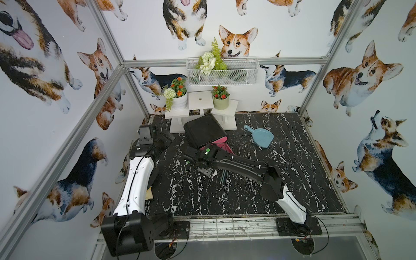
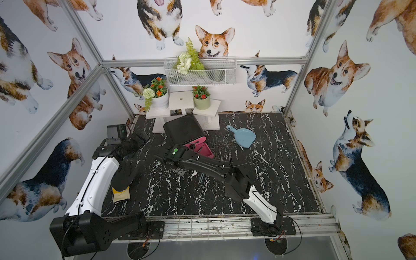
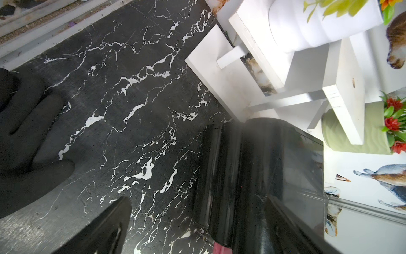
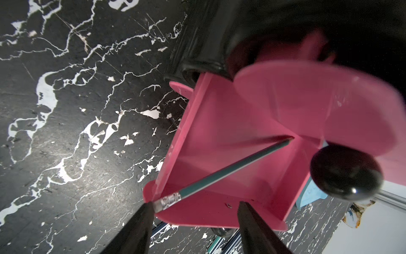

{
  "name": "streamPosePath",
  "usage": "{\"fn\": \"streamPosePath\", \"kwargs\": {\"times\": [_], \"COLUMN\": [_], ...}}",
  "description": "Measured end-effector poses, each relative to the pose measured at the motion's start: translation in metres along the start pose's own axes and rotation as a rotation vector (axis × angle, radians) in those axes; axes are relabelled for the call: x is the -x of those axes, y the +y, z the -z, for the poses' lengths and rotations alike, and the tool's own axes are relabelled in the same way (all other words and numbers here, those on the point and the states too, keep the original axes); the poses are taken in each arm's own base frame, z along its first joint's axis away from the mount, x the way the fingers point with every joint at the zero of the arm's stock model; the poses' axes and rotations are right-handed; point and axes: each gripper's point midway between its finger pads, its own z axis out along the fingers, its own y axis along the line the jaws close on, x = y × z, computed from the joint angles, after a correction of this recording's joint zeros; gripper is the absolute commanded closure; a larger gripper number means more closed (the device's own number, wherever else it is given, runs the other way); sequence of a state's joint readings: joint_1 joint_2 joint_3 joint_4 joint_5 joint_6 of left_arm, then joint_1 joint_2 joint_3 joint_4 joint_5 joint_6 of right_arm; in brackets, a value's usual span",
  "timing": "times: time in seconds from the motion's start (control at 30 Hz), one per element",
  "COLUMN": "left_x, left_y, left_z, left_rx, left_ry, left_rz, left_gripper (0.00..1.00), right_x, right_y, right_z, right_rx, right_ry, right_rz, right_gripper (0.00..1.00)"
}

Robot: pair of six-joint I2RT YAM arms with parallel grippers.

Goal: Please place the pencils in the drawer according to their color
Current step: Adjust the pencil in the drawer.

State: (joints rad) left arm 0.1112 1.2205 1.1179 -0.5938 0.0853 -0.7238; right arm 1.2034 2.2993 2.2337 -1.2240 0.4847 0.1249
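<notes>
You are looking at one teal pencil (image 4: 232, 169) lying slantwise inside the pulled-out pink drawer (image 4: 219, 123). Its tip is reaching toward the far inner corner. Its silver-banded eraser end is resting in the near corner by the drawer's front.

Your right fingers (image 4: 136, 231) are standing apart over that front edge, gripping nothing. One fingertip is sitting just beside the eraser end, and you cannot tell whether it is touching.

Above the open drawer, another pink oval front (image 4: 318, 105) with a round black knob (image 4: 346, 171) is jutting out a shorter way. Both are sitting in the black chest (image 1: 203, 130), which is standing toward the back of the desk (image 1: 202, 202), turned a little so that its drawers are facing the right arm.

More pencils (image 1: 224, 177) are lying bunched on the desk under the right forearm. A few thin ones (image 2: 225, 155) are lying scattered beside the drawer, too fine from above for you to tell their colours.

Your left fingers (image 3: 103, 228) are spread wide just beside the chest's rounded side wall, clamping nothing. You cannot tell whether they are touching it.

A black glove (image 2: 121, 186) with a yellow cuff is lying on the desk under the left arm. A blue dustpan (image 1: 261, 137) is lying apart from the chest on the right arm's side. A white stand (image 1: 200, 100) carrying flower pots is standing just behind the chest against the back wall.
</notes>
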Motion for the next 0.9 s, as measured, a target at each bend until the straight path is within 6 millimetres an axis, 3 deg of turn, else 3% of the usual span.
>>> {"fn": "streamPosePath", "kwargs": {"times": [0.9], "left_x": [0.001], "left_y": [-0.002], "left_z": [0.005], "left_rx": [-0.011], "left_ry": [-0.011], "left_rz": [-0.004], "left_gripper": [0.0], "right_x": [0.001], "right_y": [-0.027], "right_z": [-0.003], "right_rx": [-0.037], "right_ry": [-0.001], "right_rz": [-0.073], "right_gripper": [0.42]}}
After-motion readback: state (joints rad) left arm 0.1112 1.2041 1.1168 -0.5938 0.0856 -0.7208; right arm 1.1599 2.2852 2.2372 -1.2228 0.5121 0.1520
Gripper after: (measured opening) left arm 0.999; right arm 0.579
